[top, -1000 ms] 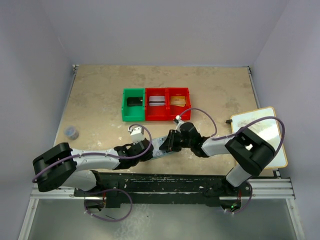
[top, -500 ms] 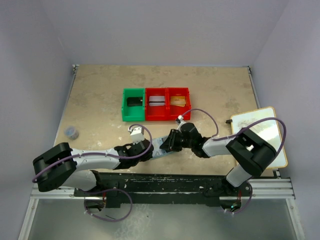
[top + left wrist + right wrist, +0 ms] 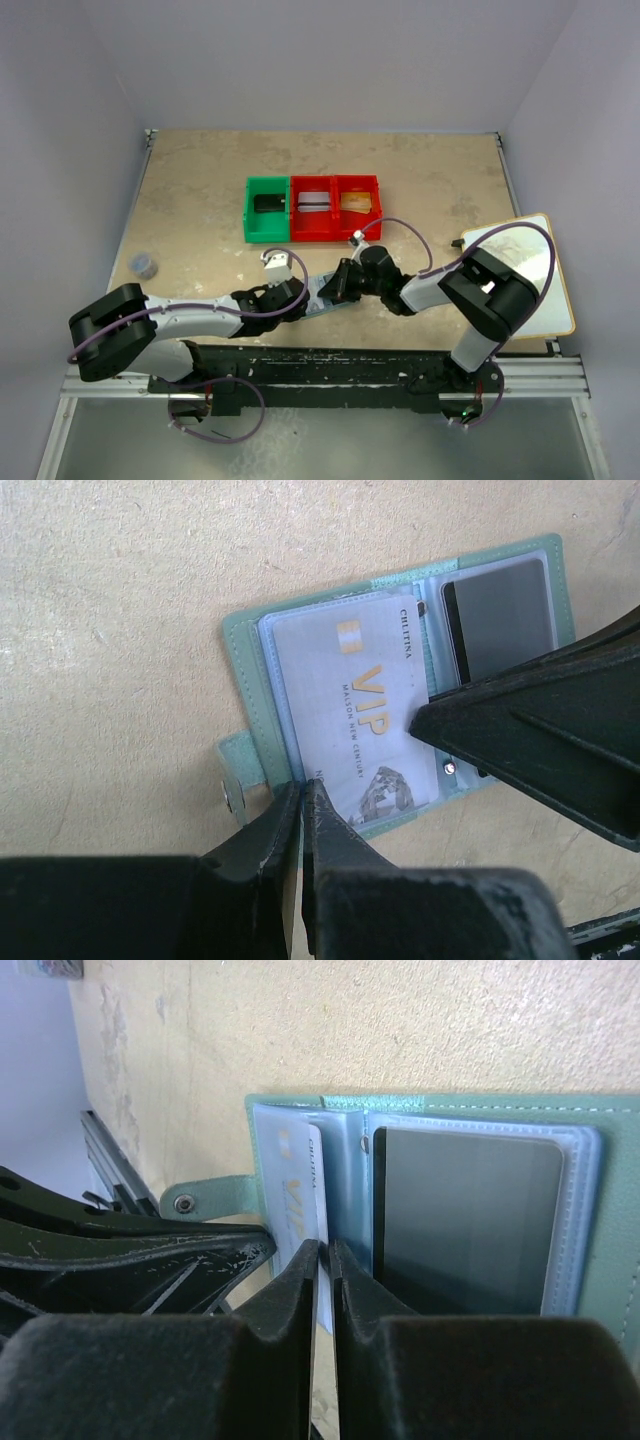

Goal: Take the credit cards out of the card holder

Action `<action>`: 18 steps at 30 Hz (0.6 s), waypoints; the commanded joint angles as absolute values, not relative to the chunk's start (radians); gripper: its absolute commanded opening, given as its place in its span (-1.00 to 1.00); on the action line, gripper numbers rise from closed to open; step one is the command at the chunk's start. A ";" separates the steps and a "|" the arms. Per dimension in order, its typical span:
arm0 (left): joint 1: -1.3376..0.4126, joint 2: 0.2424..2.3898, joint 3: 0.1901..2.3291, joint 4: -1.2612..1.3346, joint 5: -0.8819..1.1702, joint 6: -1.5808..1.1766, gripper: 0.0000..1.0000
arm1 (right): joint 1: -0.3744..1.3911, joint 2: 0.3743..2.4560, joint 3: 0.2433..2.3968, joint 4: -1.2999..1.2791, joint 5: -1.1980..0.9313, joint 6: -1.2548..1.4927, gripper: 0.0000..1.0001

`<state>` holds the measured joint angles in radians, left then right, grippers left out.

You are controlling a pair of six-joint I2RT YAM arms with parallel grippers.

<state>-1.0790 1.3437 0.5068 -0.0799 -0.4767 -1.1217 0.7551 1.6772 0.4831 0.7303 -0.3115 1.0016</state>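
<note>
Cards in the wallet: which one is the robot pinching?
The pale VIP card, its edge caught in the right gripper; the dark grey card beside it is not gripped.

Card holder (image 3: 243, 670) flat on table (image 3: 200, 190) btwn L pincer (image 3: 302, 798) & R pincer (image 3: 325, 1260), card (image 3: 350, 700) in it — bins (image 3: 312, 208) behind.

— What is sitting on the tan table (image 3: 200, 180)?
— A green bin (image 3: 266, 238) is touching a red two-compartment bin (image 3: 335, 236); they are holding a black item (image 3: 268, 203), a pale card (image 3: 312, 203) and something orange-brown (image 3: 352, 201).
— Anything else?
— A small pale round thing (image 3: 144, 264) is lying left, a wood-rimmed white board (image 3: 520, 232) right.
</note>
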 commanded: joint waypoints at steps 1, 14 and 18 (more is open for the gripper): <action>-1.074 1.364 0.525 -0.064 -0.465 -1.114 -1.00 | 0.763 1.660 0.449 0.800 -0.370 1.029 -0.82; -1.074 1.346 0.526 -0.109 -0.495 -1.114 -1.00 | 0.749 1.616 0.405 0.795 -0.337 1.048 -1.00; -1.074 1.334 0.522 -0.120 -0.505 -1.105 -1.00 | 0.744 1.596 0.383 0.795 -0.334 1.052 -1.00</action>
<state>-1.0790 1.3441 0.5102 -0.0895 -0.4797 -1.1217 0.7502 1.6337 0.4076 0.7906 -0.3244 1.0462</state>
